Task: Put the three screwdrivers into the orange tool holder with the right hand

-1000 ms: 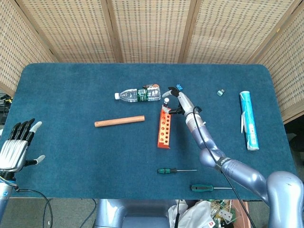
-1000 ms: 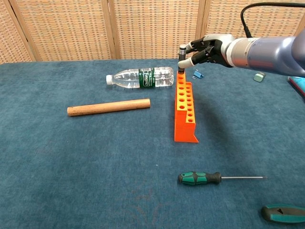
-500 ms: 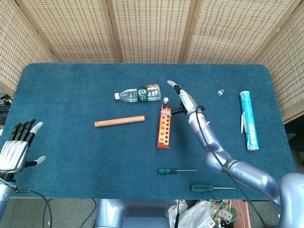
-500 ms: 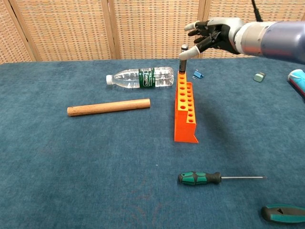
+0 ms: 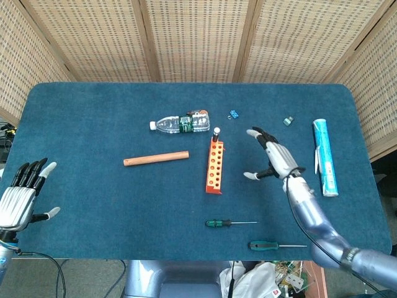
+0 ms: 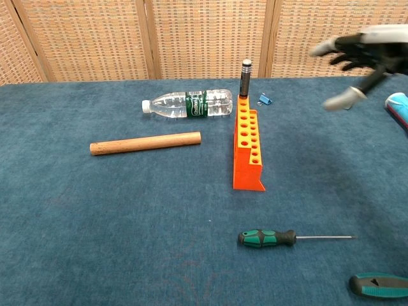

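Note:
The orange tool holder [image 5: 214, 166] [image 6: 247, 148] stands mid-table. One dark-handled screwdriver [image 5: 216, 133] [image 6: 245, 77] stands upright in its far end hole. A small green-handled screwdriver [image 5: 228, 223] [image 6: 287, 238] lies in front of the holder. A larger green-handled screwdriver [image 5: 275, 246] [image 6: 378, 284] lies near the front edge, partly cut off in the chest view. My right hand [image 5: 273, 159] [image 6: 358, 57] hovers open to the right of the holder, holding nothing. My left hand [image 5: 20, 197] is open at the table's left front corner.
A plastic water bottle [image 5: 180, 123] [image 6: 188, 104] lies behind the holder. A wooden dowel [image 5: 156, 159] [image 6: 145, 143] lies to its left. A blue clip [image 5: 234, 114] [image 6: 264, 99], a small green-grey object [image 5: 288, 121] and a teal tube [image 5: 324, 156] sit to the right.
My right hand let go of the dark screwdriver standing in the holder's far hole. It opened and pulled away to the right and toward the front.

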{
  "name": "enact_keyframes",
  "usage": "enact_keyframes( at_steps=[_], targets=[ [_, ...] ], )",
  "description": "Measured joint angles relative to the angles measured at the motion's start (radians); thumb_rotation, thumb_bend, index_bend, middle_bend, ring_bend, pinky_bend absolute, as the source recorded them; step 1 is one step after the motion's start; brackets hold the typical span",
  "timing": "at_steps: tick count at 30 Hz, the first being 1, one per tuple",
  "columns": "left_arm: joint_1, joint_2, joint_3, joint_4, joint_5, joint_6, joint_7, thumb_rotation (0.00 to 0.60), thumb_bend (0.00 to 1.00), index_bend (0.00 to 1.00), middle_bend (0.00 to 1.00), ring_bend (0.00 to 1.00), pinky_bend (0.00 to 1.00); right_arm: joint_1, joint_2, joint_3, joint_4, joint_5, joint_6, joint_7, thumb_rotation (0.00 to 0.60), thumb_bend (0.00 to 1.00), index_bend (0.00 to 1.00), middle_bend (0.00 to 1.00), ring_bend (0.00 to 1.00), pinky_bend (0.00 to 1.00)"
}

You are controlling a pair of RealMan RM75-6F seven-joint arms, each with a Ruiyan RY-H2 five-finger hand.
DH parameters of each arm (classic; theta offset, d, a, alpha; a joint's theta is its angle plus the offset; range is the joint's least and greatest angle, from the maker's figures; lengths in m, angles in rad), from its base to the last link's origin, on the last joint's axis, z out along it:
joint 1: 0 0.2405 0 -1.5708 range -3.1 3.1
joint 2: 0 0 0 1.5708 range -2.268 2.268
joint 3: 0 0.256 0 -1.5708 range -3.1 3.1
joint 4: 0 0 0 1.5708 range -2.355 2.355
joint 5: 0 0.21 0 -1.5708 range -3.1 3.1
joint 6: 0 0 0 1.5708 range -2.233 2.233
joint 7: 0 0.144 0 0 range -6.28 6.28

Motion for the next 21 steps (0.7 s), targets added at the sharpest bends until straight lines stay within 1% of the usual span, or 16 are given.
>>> enact_keyframes(
  at_steps=[1, 4, 8, 11, 13, 16, 21],
  targets=[
    [0.003, 0.002, 0.003, -0.003, 0.008, 0.007, -0.001, 0.600, 0.00, 0.00, 0.00, 0.00, 0.00, -0.027, 0.025, -0.022, -0.025, -0.026, 0.023, -0.004, 0.600, 0.00, 0.18, 0.00, 0.00, 0.00],
    [0.009, 0.007, 0.010, -0.008, 0.027, 0.022, -0.004, 0.600, 0.00, 0.00, 0.00, 0.00, 0.00, -0.074, 0.052, -0.065, -0.050, -0.090, 0.069, -0.008, 0.600, 0.00, 0.27, 0.00, 0.00, 0.00],
    [0.019, 0.012, 0.018, -0.015, 0.054, 0.049, -0.008, 0.600, 0.00, 0.00, 0.00, 0.00, 0.00, -0.122, 0.063, -0.128, -0.057, -0.178, 0.101, -0.020, 0.600, 0.01, 0.32, 0.00, 0.00, 0.00],
    [0.027, 0.016, 0.026, -0.019, 0.078, 0.072, -0.008, 0.600, 0.00, 0.00, 0.00, 0.00, 0.00, -0.146, 0.057, -0.174, -0.056, -0.251, 0.122, -0.051, 0.600, 0.05, 0.35, 0.00, 0.00, 0.00],
    [0.034, 0.017, 0.032, -0.022, 0.093, 0.085, -0.007, 0.600, 0.00, 0.00, 0.00, 0.00, 0.00, -0.159, 0.042, -0.201, -0.052, -0.300, 0.142, -0.086, 0.600, 0.09, 0.38, 0.00, 0.00, 0.00],
    [0.040, 0.018, 0.037, -0.023, 0.104, 0.095, -0.003, 0.600, 0.00, 0.00, 0.00, 0.00, 0.00, -0.169, 0.009, -0.227, -0.045, -0.343, 0.158, -0.138, 0.600, 0.14, 0.41, 0.00, 0.00, 0.00],
    [0.046, 0.018, 0.041, -0.024, 0.117, 0.106, 0.000, 0.600, 0.00, 0.00, 0.00, 0.00, 0.00, -0.162, -0.061, -0.241, -0.021, -0.347, 0.149, -0.222, 0.600, 0.17, 0.43, 0.00, 0.00, 0.00]
  ],
)
